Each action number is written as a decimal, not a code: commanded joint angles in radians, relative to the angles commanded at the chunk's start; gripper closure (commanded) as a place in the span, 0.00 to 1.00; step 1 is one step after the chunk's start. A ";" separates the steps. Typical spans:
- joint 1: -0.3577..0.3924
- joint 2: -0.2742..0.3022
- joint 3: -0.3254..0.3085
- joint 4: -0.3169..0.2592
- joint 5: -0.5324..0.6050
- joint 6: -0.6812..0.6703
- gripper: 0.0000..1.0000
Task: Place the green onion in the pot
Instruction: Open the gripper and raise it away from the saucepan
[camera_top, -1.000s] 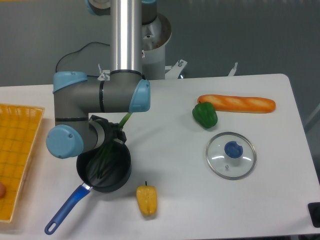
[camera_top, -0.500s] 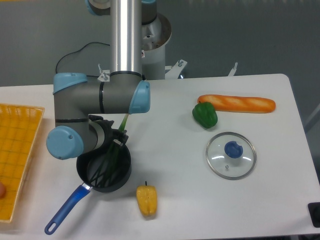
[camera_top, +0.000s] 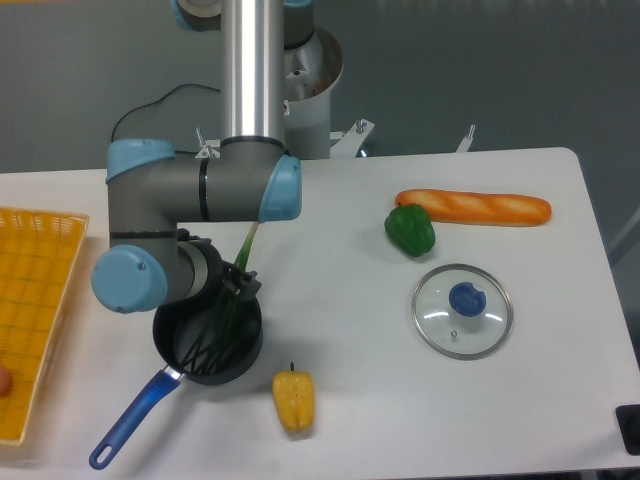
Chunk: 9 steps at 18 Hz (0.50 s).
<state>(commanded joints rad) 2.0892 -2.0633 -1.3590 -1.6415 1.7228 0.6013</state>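
Gripper hangs over the pot, its jaws opening to release the green onion. Leaning upright, the green onion has its dark leaves inside the pot and its pale end above the rim. Placement looks underway; next comes lifting clear.

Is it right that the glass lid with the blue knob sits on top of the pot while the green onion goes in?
No. The fixed camera shows the glass lid lying on the table, well apart from the pot. The green onion does reach into the open pot.
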 joint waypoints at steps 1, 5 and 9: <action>0.000 0.006 -0.003 0.011 -0.003 0.002 0.00; 0.000 0.009 -0.029 0.135 -0.005 -0.005 0.00; 0.002 0.028 -0.048 0.195 -0.006 -0.008 0.00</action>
<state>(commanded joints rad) 2.0908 -2.0357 -1.4066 -1.4466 1.7165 0.5937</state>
